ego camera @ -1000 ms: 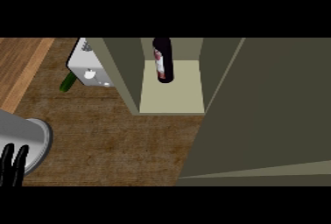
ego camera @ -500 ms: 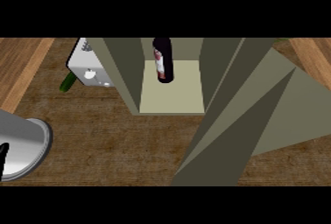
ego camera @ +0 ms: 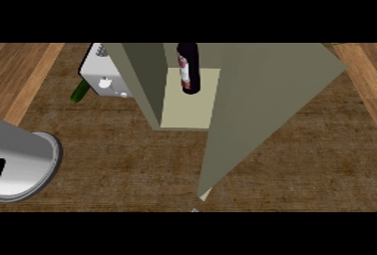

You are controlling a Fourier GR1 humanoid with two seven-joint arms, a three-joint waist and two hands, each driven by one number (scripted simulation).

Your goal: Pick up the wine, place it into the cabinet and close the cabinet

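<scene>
A dark wine bottle (ego camera: pixel 188 69) with a pale label stands inside the cabinet, on its light shelf floor (ego camera: pixel 190 107). The cabinet's olive left wall (ego camera: pixel 143 74) rises beside it. The cabinet door (ego camera: pixel 254 114) is partly swung in and covers the right side of the opening, its lower corner near the view's bottom centre. Of my left hand only a black sliver (ego camera: pixel 1 167) shows at the left edge, against the grey rounded object. My right hand shows nowhere.
A white boxy appliance (ego camera: pixel 103 74) stands just left of the cabinet, with a green vegetable (ego camera: pixel 80 92) at its left side. The brown counter top (ego camera: pixel 125 164) spreads in front, and a lighter wooden strip (ego camera: pixel 26 74) runs along the far left.
The cabinet door has swung leftward across the opening. My left hand has slid off toward the left edge, leaving only a black sliver in view.
</scene>
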